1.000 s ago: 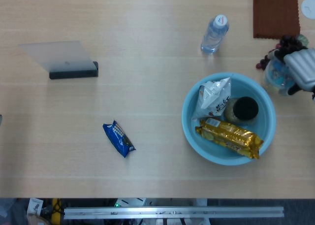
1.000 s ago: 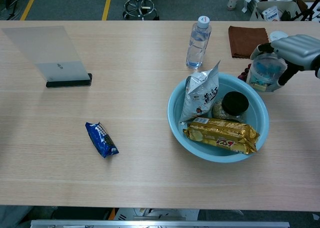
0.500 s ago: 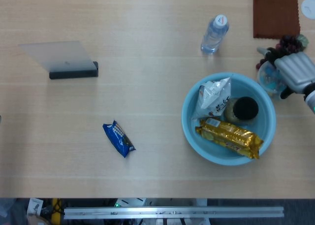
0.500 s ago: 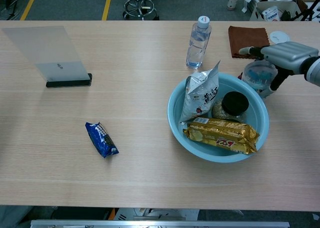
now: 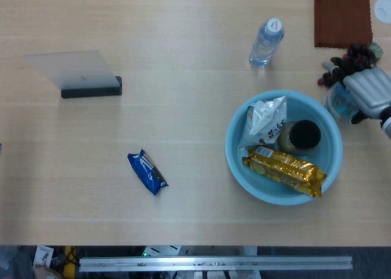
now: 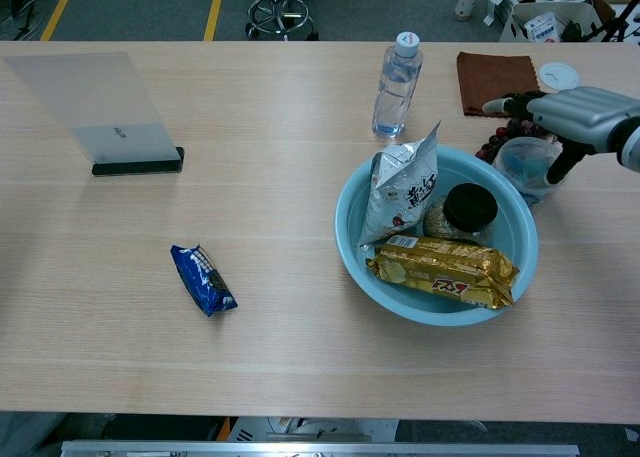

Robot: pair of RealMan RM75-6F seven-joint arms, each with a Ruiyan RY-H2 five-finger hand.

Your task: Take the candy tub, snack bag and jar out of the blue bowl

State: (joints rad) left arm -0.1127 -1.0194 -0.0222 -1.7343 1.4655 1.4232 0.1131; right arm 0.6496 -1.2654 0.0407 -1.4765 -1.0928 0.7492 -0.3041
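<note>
Candy tub (image 6: 524, 166): we find it outside the blue bowl (image 6: 352, 239), standing upright on the desk (image 6: 280, 307) just beside the bowl's far right rim, close to a cluster of dark grapes (image 5: 354, 54). Right hand (image 6: 578, 114) sits over the tub with fingers reaching down round it; in the head view the right hand (image 5: 369, 88) covers only the right part of the tub (image 5: 337, 101). The fingers no longer grip the tub but merely rest beside it.

We judge the first removal to be at its close: tub set down, hand opened.

In the bowl: white snack bag (image 6: 403, 189) leaning upright at the left side, dark-lidded jar (image 6: 466, 208) in the middle, gold wrapped pack (image 6: 445, 271) lying across the front, touching the jar.

Next move, as we read it: free the hand without tipping the tub, lift it over the rim, then take the bag or jar. The jar is hemmed in between bag and gold pack.

Left hand not seen in either view
</note>
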